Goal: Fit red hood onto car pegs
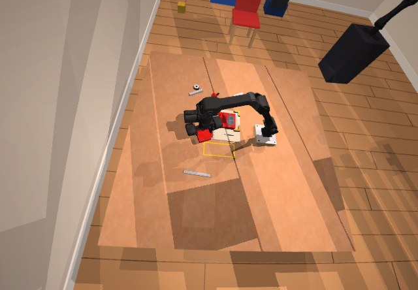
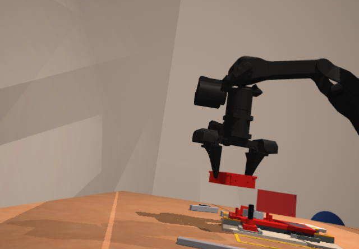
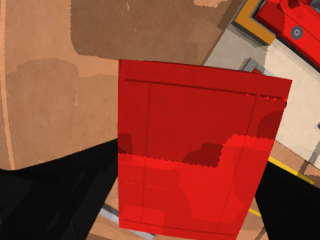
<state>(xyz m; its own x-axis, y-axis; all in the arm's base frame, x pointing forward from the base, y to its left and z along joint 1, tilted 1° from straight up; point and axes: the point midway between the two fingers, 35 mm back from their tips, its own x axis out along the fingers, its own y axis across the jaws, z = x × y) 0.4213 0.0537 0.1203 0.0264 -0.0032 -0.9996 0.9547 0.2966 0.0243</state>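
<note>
Top view: I see the arm reaching from its white base plate point(image 1: 270, 142) out across the table point(image 1: 287, 195), wrist over the jig area. The hood point(image 1: 204, 135) shows only as a red patch poking out below the black wrist. Beside it, the chassis point(image 1: 225, 117) sits in its jig point(image 1: 232, 135), engine block point(image 1: 231, 121) hidden under the gripper. A yellow outlined rectangle point(image 1: 218, 149) is marked on the table just below the jig. Loose parts lie apart: a grey bar point(image 1: 196, 173) nearer the camera, a small gear point(image 1: 196, 86) and a short grey strip point(image 1: 195, 92) on the far side. I cannot judge the hood's height from here.

Exterior view: this settles the height. The gripper point(image 2: 233, 171) points straight down and is clamped on the hood point(image 2: 233, 179), one finger point(image 2: 215, 159) at each end, fingers standing fairly wide on the shell's width. The hood hangs in the air, well above the table, slightly tilted, down at its right end. The chassis point(image 2: 275, 224) lies lower and to the right, a black upright post point(image 2: 251, 211) standing on a small separate red part in front of it.

Wrist view: only here do I see the hood's flat roof point(image 3: 200, 160), filling the middle between the two dark fingers. The jig's corner point(image 3: 256, 16) and part of the chassis point(image 3: 300, 14) show at upper right, off to the side of the hood, not beneath it.
</note>
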